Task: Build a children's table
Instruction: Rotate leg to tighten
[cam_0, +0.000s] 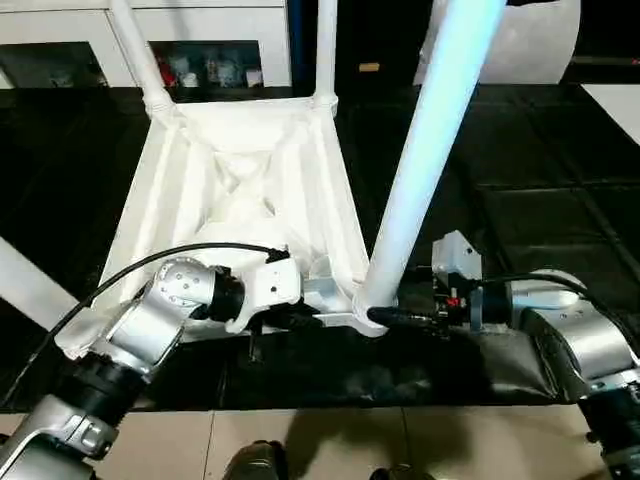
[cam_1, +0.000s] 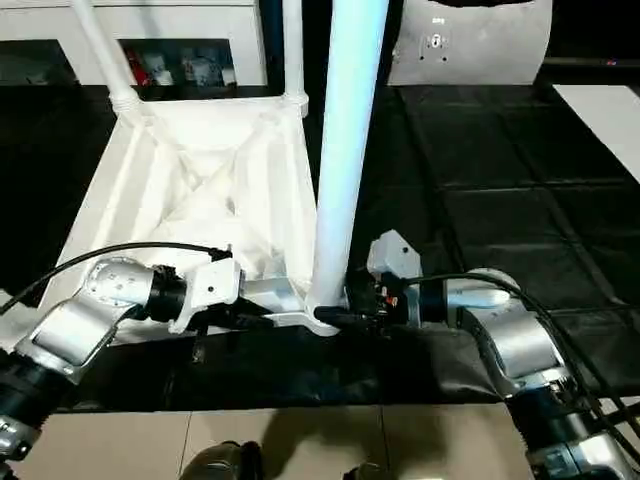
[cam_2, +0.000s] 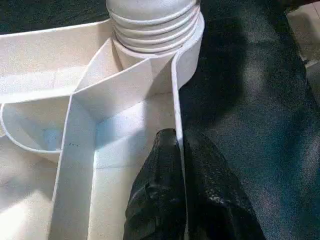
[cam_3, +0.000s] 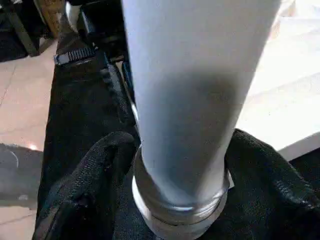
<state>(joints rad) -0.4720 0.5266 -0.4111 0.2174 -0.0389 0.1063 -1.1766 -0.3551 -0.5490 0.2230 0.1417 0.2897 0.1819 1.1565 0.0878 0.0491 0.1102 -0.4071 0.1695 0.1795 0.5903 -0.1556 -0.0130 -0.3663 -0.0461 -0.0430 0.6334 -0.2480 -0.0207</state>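
Observation:
The children's table top (cam_0: 240, 190) lies upside down on a black mat, ribbed underside up. Two white legs (cam_0: 140, 50) (cam_0: 325, 45) stand in its far corner sockets. A third leg (cam_0: 430, 140) rises from the near right corner socket (cam_2: 150, 25). My left gripper (cam_2: 179, 150) is shut on the thin rim wall of the top, close to that socket. My right gripper (cam_0: 385, 318) reaches in from the right, and its black fingers (cam_3: 95, 170) press both sides of this leg's base (cam_3: 180, 150), just above its ribbed collar.
A black mat (cam_0: 520, 200) covers the floor around the table, with pale tiles (cam_0: 330, 440) at its near edge. A white tube (cam_0: 25, 280) slants in at the left edge. White cabinets (cam_0: 200, 40) stand behind, and a white sheet (cam_0: 620, 110) lies far right.

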